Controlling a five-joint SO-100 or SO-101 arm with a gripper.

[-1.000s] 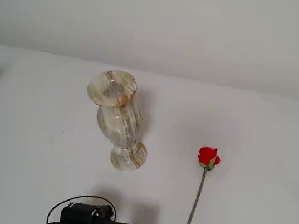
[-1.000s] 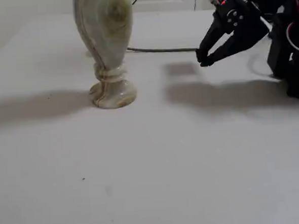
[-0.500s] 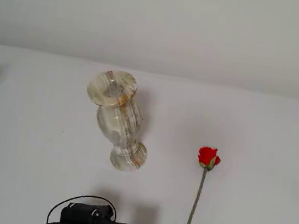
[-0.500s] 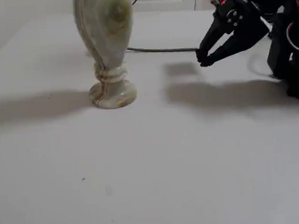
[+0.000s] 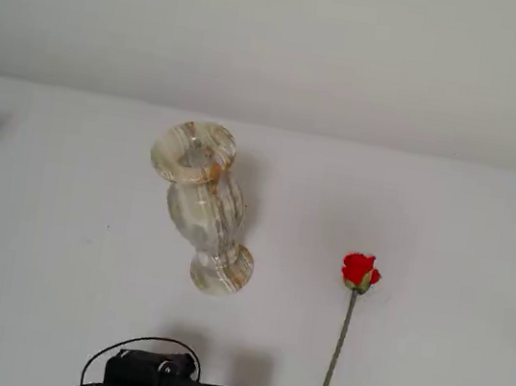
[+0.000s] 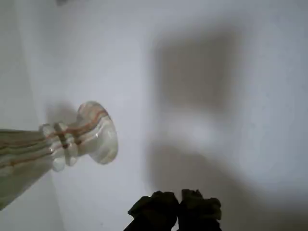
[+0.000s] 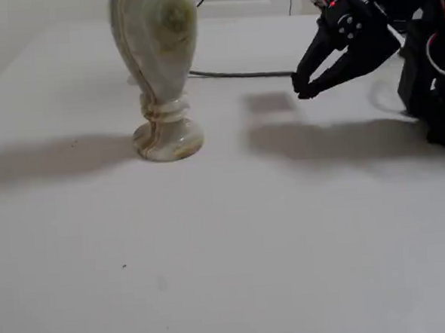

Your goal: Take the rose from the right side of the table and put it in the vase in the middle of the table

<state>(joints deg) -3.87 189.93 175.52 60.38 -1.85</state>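
The rose (image 5: 359, 270) lies flat on the white table (image 5: 477, 284) at the right of a fixed view, red bloom up, thin stem running down to the lower edge. The banded stone vase (image 5: 200, 206) stands upright near the middle; its foot (image 6: 96, 139) shows in the wrist view and its body (image 7: 160, 72) in another fixed view. My black gripper (image 7: 302, 86) hangs above the table to the right of the vase, fingertips together, shut and holding nothing. In the wrist view the gripper (image 6: 175, 208) sits at the bottom edge. The rose is out of the wrist view.
The arm's black gripper end and a looped cable (image 5: 162, 383) sit at the bottom edge of a fixed view. The rose's stem (image 7: 239, 75) runs across the table behind the vase. The arm's body with red and white wires (image 7: 428, 71) fills the right edge.
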